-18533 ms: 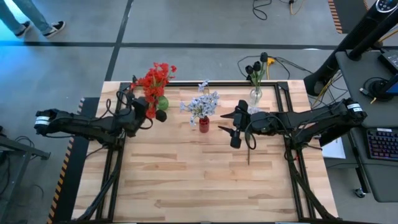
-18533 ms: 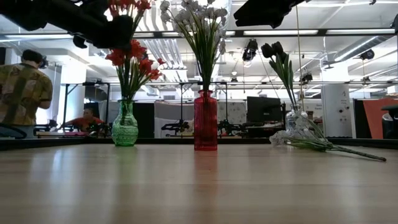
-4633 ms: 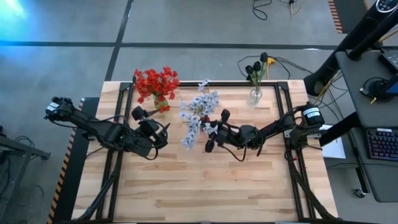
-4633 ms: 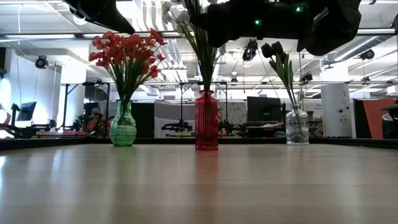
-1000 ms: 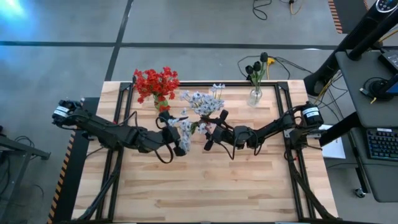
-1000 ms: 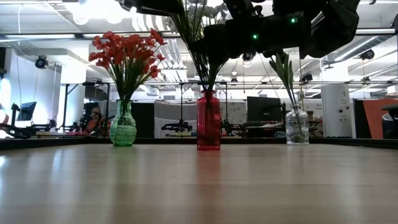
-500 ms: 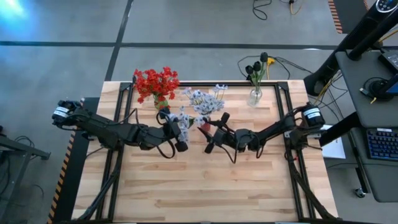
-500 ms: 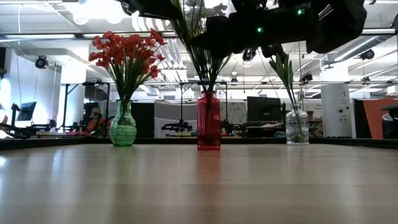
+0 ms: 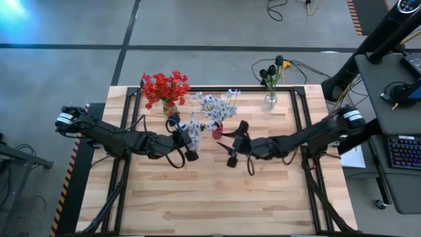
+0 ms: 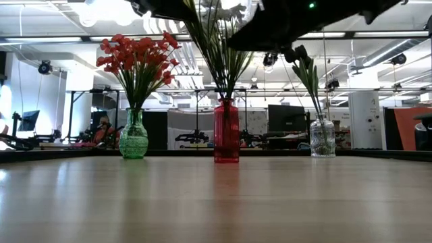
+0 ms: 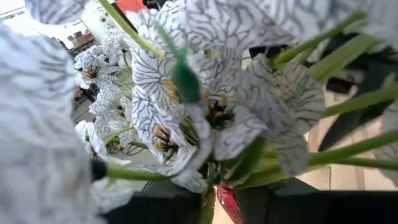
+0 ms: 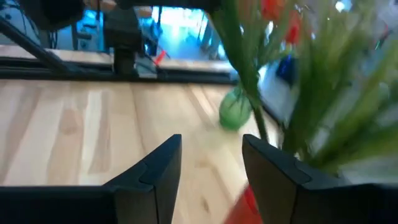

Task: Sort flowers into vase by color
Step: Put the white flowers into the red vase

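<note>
**High view: right arm drawn back, left pincer closing in the pale blooms**

High view and low view together show the pale blue-white flowers (image 9: 214, 108) standing with their stalks in the red vase (image 10: 226, 131), near the far edge of the worktop (image 9: 217, 197). Within the last second the right pincer (image 12: 211, 142) has been withdrawn from that vase. Its fingers are seen spread apart with nothing between them.

The left pincer (image 9: 189, 143) has been kept pressed in among the outer pale blooms, which fill its wrist view. Whether it has closed on a stalk cannot be told.

The red flowers (image 9: 164, 87) are held in the green vase (image 10: 134, 137) and the dark buds (image 9: 271, 69) in the clear vase (image 10: 322, 138).

No loose stem is seen on the worktop, so the sorting is judged nearly done. Only a tidying of the pale bunch is thought to remain.
</note>
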### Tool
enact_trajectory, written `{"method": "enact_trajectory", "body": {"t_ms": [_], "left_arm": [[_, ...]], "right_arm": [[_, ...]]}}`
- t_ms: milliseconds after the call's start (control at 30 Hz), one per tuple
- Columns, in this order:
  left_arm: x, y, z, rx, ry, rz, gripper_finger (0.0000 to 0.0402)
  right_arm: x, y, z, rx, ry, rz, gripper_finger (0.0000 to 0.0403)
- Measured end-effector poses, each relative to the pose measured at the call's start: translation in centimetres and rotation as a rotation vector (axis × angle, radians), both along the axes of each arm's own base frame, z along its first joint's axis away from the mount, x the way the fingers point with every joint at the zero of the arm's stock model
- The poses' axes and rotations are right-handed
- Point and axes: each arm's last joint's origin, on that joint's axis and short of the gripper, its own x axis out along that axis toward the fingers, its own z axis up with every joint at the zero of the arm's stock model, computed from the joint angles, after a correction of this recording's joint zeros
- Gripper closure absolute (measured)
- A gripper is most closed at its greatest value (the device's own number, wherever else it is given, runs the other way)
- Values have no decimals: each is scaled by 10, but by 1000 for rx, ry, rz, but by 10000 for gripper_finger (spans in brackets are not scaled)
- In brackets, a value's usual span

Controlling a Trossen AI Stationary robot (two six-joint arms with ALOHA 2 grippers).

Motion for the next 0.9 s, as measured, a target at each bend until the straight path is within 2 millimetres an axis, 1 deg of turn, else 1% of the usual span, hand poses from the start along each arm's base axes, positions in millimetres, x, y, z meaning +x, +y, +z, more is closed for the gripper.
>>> {"method": "enact_trajectory", "body": {"t_ms": [100,200,300,433,533,667,767,900], "left_arm": [[0,0,0,0,0,0,360],[0,0,0,0,0,0,364],[0,0,0,0,0,0,365],[0,0,0,0,0,0,365],[0,0,0,0,0,0,365],[0,0,0,0,0,0,365],[0,0,-1,0,1,-1,365],[0,0,-1,-2,3,0,365]], "right_arm": [[-15,-9,6,91,50,-26,229],[-27,-18,0,145,68,-69,209],[-36,-29,-17,192,66,-117,186],[-40,-45,-47,249,46,-189,153],[-37,-53,-62,278,26,-171,126],[-26,-61,-78,294,14,-135,97],[-16,-63,-88,270,0,-121,83],[-7,-71,-101,276,-26,-141,77]]}}
